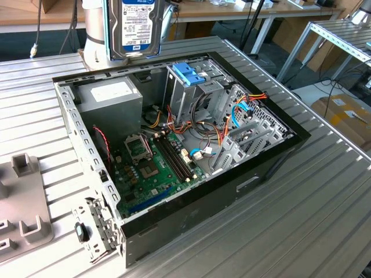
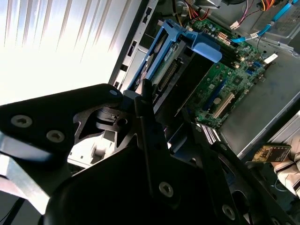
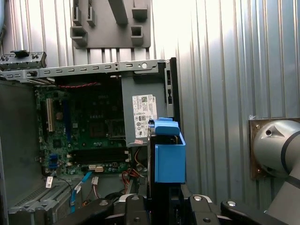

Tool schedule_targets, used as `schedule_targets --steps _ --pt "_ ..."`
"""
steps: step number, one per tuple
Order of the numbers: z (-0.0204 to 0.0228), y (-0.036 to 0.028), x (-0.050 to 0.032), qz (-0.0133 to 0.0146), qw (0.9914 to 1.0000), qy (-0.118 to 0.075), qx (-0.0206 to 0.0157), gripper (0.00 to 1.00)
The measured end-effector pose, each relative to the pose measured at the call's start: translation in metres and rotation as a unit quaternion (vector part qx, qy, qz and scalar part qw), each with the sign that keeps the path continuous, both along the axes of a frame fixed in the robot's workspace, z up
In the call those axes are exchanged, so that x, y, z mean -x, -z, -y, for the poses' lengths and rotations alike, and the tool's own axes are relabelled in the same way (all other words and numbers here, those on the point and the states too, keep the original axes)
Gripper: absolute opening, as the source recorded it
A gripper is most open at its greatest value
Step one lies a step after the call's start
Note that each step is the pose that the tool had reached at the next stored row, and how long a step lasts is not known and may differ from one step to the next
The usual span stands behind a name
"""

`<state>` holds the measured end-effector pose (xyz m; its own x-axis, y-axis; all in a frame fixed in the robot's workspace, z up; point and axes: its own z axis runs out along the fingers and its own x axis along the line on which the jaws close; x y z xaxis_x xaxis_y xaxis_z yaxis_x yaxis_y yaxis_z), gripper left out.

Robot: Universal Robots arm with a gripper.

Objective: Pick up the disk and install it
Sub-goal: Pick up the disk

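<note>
Disk (image 1: 139, 24) hangs upright at the top of the exterior view, above the far side of the open case (image 1: 272, 152) and apart from it. Its broad face is turned to the camera: silver metal under a white-and-blue label, with a light blue rail along its edge. Just behind it stands the white arm (image 1: 94, 26). Inside the case a blue bracket (image 1: 188, 74) tops the metal cage (image 1: 178, 98), lower than the disk and toward the exterior view's right. The case lies on the ribbed table (image 1: 301, 231).

In the second wrist view the disk (image 2: 154, 56) is seen edge-on, thin and flat. Its blue rail runs the length of the narrow side and ends in a blue tab (image 2: 206, 49). The black jaws lie against its two flat faces, clamped on it. Beyond it lies the green board (image 2: 229, 89).

In the first wrist view the disk's (image 3: 168, 164) blue end stands up from between the jaws, over the case and near the grey power supply (image 3: 143, 112) with its white sticker.
</note>
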<state>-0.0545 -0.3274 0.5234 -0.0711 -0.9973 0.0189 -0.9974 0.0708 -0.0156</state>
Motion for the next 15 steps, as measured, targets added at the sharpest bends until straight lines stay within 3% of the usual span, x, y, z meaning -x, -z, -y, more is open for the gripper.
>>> schedule_targets --steps 8,14,15 --pt "-0.0001 0.0000 -0.0033 0.0000 1.00000 0.000 0.0001 0.35" --pt "-0.0002 0.0001 -0.0189 0.0000 1.00000 0.000 0.0000 0.35" --pt "-0.0003 0.0000 -0.0257 0.0000 1.00000 0.000 0.0000 0.35"
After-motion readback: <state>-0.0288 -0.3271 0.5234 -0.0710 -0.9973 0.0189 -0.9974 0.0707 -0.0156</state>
